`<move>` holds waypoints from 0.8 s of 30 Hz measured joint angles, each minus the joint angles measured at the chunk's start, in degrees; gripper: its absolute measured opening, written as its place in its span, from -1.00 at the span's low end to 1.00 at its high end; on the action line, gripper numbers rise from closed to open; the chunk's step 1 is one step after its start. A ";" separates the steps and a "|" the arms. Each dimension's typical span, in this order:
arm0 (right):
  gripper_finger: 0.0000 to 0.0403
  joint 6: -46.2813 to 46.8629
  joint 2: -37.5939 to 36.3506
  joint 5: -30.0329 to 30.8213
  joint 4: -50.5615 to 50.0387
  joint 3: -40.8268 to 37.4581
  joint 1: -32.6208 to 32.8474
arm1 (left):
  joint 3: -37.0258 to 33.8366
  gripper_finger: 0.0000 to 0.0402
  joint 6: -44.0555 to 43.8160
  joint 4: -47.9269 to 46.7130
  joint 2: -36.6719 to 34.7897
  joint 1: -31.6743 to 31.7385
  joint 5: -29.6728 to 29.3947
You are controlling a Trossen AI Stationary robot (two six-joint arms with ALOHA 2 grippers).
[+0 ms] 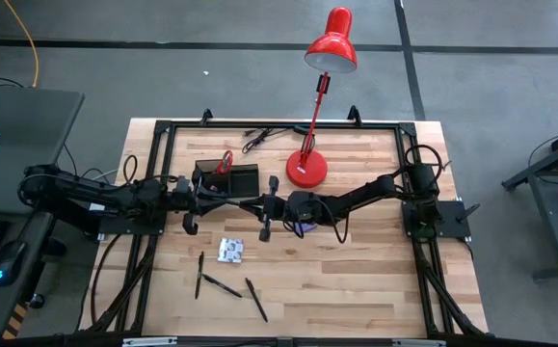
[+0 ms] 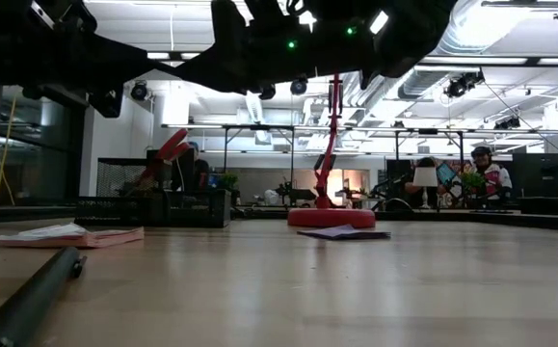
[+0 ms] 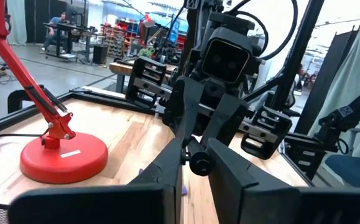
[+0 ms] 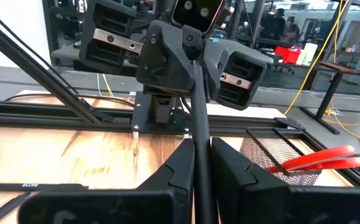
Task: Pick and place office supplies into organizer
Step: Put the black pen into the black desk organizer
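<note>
A thin black pen (image 1: 258, 203) hangs level above the table's middle, between my two grippers, which face each other. My left gripper (image 3: 195, 157) reaches in from the table's left and my right gripper (image 4: 199, 147) from the right; both are shut on the pen. The black organizer (image 1: 228, 178) stands just behind, with red-handled scissors (image 1: 225, 161) upright in it. A white-grey packet (image 1: 230, 251) and three more black pens (image 1: 223, 285) lie flat toward the near edge. A purple pad (image 2: 341, 232) lies under my right arm. My left gripper has the pen's one end (image 3: 199, 163) pinched between its two fingers. The fingers point level from the table's left and lie along the pen. The pen is clear of the table. My right gripper pinches the pen's shaft (image 4: 198, 163) between its two fingers. The fingers point level from the table's right and lie along the pen. The pen runs on straight to the other gripper, level and lifted clear.
A red desk lamp stands on its round base (image 1: 307, 170) behind the grippers, its head (image 1: 332, 46) past the far edge. A black cable (image 1: 264, 138) lies at the far edge. Black frame rails (image 1: 158, 173) border the wooden table.
</note>
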 joint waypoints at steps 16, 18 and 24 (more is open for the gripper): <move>-0.54 6.26 -0.03 0.53 -16.09 -0.02 0.55 | 0.00 -0.81 0.97 0.30 -0.37 0.02 -2.24; -0.54 6.70 -0.03 2.33 -18.43 -0.02 1.37 | 0.00 -0.79 1.42 0.25 -0.35 0.04 -3.71; -0.56 8.98 -0.03 7.74 -24.57 -0.02 4.29 | 1.19 -0.92 3.78 -0.75 -0.35 0.02 -5.99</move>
